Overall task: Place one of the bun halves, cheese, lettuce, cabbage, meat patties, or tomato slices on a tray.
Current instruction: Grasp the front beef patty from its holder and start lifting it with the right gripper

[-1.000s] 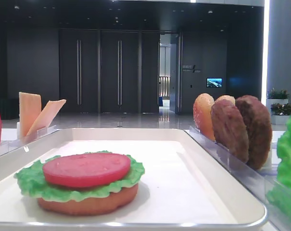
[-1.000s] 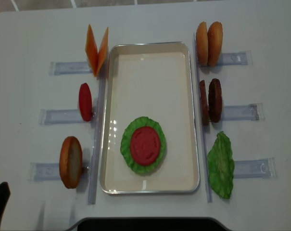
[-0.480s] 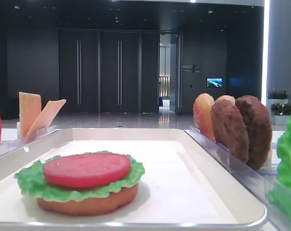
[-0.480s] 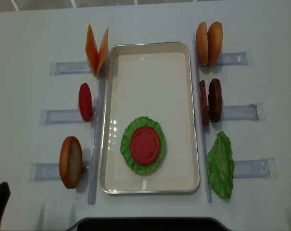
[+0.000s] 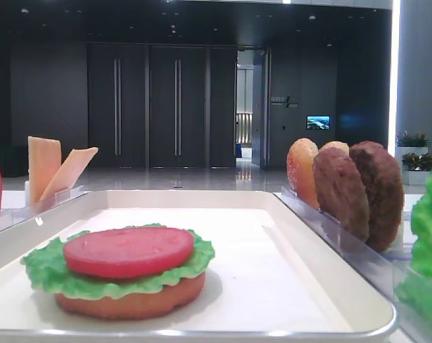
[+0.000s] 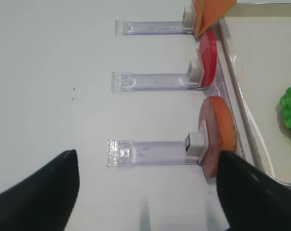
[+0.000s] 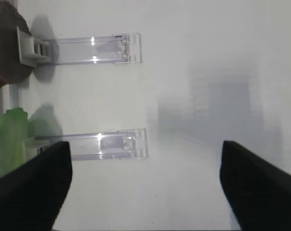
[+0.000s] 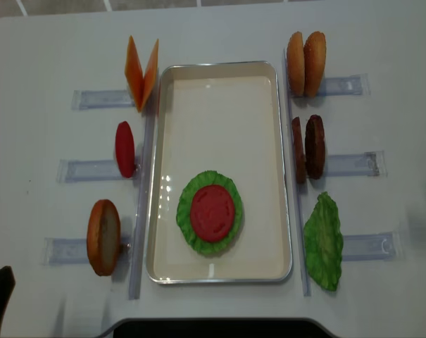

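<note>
The right gripper (image 7: 145, 187) hung wide and empty over bare table, lettuce (image 7: 8, 139) off to its left; the left gripper (image 6: 147, 192) gaped too, a bun half (image 6: 218, 134) just ahead.

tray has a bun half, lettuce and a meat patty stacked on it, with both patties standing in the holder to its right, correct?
Not quite. On the tray the top layer is a red tomato slice, not a meat patty; it lies on the lettuce over the bun half. Both meat patties do stand to the tray's right, as the overhead view shows.
</note>
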`<action>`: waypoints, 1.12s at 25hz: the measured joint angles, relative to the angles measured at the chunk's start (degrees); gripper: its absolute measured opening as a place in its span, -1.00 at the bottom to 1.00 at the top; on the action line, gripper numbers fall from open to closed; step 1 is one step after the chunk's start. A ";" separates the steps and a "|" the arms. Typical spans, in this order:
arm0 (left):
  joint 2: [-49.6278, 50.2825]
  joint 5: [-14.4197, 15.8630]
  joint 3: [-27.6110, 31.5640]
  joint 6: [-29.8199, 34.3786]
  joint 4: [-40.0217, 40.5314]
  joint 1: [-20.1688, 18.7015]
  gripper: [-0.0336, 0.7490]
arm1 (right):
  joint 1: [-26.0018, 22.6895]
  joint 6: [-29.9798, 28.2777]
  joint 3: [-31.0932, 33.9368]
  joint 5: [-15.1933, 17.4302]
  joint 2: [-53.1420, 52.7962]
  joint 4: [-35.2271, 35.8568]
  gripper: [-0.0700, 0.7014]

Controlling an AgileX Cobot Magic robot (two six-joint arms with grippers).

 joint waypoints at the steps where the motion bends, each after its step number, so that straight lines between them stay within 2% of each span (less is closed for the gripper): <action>1: 0.00 0.00 0.00 0.00 0.00 0.00 0.85 | 0.00 0.00 -1.79 0.54 2.62 0.71 0.72; 7: 0.00 0.00 0.00 0.00 0.00 0.00 0.85 | 0.36 1.08 -9.84 1.35 14.77 2.55 0.72; 11: 0.00 0.00 0.00 0.00 0.00 0.00 0.85 | 4.11 3.77 -12.53 1.35 18.88 0.15 0.72; 17: 0.00 0.00 0.00 0.00 0.00 0.00 0.85 | 13.29 14.24 -15.08 1.12 20.84 -0.88 0.72; 23: 0.00 0.00 0.00 0.00 0.00 0.00 0.85 | 24.12 22.83 -16.55 -2.53 22.47 -0.79 0.72; 28: 0.00 0.00 0.04 0.00 0.00 0.00 0.85 | 31.91 28.29 -18.35 -4.04 25.84 -0.82 0.72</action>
